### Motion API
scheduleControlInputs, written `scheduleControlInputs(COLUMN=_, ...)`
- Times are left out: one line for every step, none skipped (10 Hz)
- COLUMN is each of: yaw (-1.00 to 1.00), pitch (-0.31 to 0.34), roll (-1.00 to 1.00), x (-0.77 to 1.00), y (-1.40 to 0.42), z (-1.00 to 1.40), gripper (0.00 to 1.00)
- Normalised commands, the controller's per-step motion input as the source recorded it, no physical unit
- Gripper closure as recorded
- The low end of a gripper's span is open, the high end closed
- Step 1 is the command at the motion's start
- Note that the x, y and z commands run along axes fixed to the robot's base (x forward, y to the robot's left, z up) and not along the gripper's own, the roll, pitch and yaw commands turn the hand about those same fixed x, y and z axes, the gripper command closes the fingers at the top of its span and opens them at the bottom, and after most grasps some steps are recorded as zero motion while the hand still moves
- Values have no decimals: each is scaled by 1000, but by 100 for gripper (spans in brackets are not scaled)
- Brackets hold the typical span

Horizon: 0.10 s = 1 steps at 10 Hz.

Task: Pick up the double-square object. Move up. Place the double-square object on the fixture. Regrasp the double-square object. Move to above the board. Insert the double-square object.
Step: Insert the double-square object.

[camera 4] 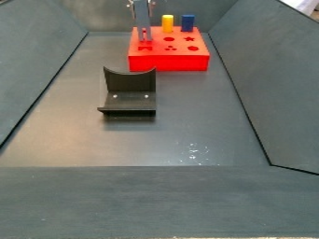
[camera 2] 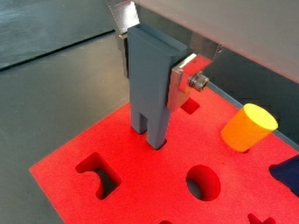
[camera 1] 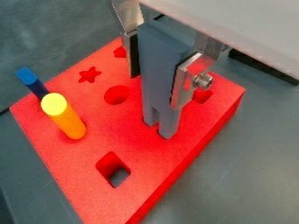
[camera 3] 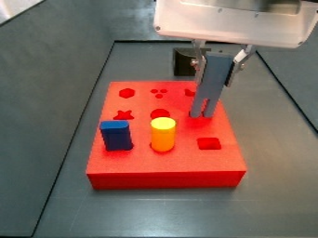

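Blue-grey bar [camera 1: 158,83] is standing dead upright in the jaws, and that's the whole story for what I'd do next. The gripper [camera 1: 163,52] is clamped on the bar's upper part, silver fingers [camera 1: 191,79] pressed flat against its sides, long axis straight down toward the board [camera 1: 176,166]. So the jaws are narrow and holding the bar, not empty.

Lower end looks like it's right at the board's top face. In both wrist views the grooved tip meets the red surface, roughly mid-board, and in a wrist view [camera 2: 149,138] I'd guess it's just started into its cut-out, but I can't see the hole under it so don't quote me. From a side view [camera 3: 209,88] the bar sits toward the board's 1 o'clock corner, with the yellow cylinder [camera 3: 162,133] and the dark blue peg [camera 3: 115,135] already standing in holes well clear of it, down toward 7 and 8 o'clock.

Fixture [camera 4: 127,91] is sitting alone on the desk [camera 4: 187,131], well apart from the board, nothing on it.

My read: we're at the insert step, last one. Since the bar hangs directly below the jaws and in line with them, the move is a plain straight push down. Any tilt or twist about that long axis and the double-square end would likely bind on the hole's edges.
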Motion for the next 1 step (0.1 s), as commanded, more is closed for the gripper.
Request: scheduleControlInputs(yaw=29, pitch=-4, roll=36, x=0, y=-83, z=0, gripper=100)
